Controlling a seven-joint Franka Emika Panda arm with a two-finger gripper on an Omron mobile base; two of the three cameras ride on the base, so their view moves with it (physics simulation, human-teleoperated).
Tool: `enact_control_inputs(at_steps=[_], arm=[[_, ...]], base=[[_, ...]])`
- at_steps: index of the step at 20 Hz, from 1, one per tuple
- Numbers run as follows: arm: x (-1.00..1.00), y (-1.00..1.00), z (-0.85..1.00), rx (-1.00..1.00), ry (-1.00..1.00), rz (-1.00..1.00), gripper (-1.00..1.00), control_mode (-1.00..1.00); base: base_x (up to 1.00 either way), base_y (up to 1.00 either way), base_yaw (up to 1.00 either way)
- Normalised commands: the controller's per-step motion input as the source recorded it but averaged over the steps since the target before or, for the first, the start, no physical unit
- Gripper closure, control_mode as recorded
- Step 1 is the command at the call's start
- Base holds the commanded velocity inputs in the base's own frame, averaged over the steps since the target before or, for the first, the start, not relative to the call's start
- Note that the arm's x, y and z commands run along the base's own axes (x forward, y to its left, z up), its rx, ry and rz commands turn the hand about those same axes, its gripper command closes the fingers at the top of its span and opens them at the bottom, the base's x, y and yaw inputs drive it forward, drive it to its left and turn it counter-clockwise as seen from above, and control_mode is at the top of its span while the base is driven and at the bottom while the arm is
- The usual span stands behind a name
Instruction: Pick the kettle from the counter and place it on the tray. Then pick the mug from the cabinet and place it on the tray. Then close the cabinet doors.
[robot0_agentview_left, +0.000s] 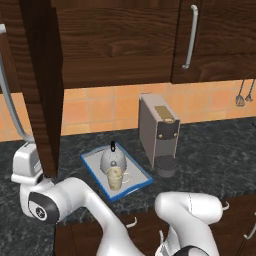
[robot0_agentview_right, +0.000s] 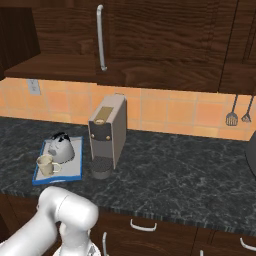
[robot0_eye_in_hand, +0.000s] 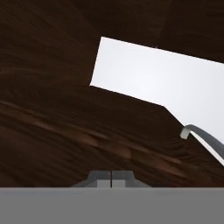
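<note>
The blue-rimmed tray (robot0_agentview_left: 91, 165) lies on the dark counter (robot0_agentview_left: 215, 155), left of the coffee machine. On it stand the silver kettle (robot0_agentview_left: 112, 159) and, in front of it, the cream mug (robot0_agentview_left: 116, 177); from the right base these are the tray (robot0_agentview_right: 75, 172), kettle (robot0_agentview_right: 61, 147) and mug (robot0_agentview_right: 46, 165). One cabinet door (robot0_agentview_left: 42, 90) stands swung out, seen edge-on at the left. My white hand (robot0_agentview_left: 27, 165) is pressed close to its lower part. In the hand view my gripper (robot0_eye_in_hand: 111, 178) is shut and empty, right up against the door's wood (robot0_eye_in_hand: 65, 122), with its bar handle (robot0_eye_in_hand: 203, 138) to the right.
A tall grey coffee machine (robot0_agentview_left: 159, 135) stands right of the tray. The neighbouring door with its bar handle (robot0_agentview_left: 190, 37) is closed. The cabinet's inner shelf (robot0_agentview_right: 50, 65) is exposed at the left. Utensils (robot0_agentview_right: 232, 115) hang on the tiled wall. Drawers run under the counter.
</note>
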Motion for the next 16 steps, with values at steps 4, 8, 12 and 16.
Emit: enact_control_inputs(at_steps=[4, 8, 12, 16], arm=[[-0.29, -0.72, 0.22, 0.24, -0.09, 0.0, 1.0, -1.0], [-0.09, -0.79, 0.43, 0.32, -0.04, 0.0, 1.0, -1.0], [0.0, -0.75, 0.53, 0.26, 0.19, 0.0, 1.0, -1.0], [0.02, -0.65, 0.7, 0.14, 0.41, 0.0, 1.0, -1.0]], base=[[0.0, 0.0, 0.0], [0.0, 0.0, 0.0], [0.0, 0.0, 0.0], [0.0, 0.0, 0.0]])
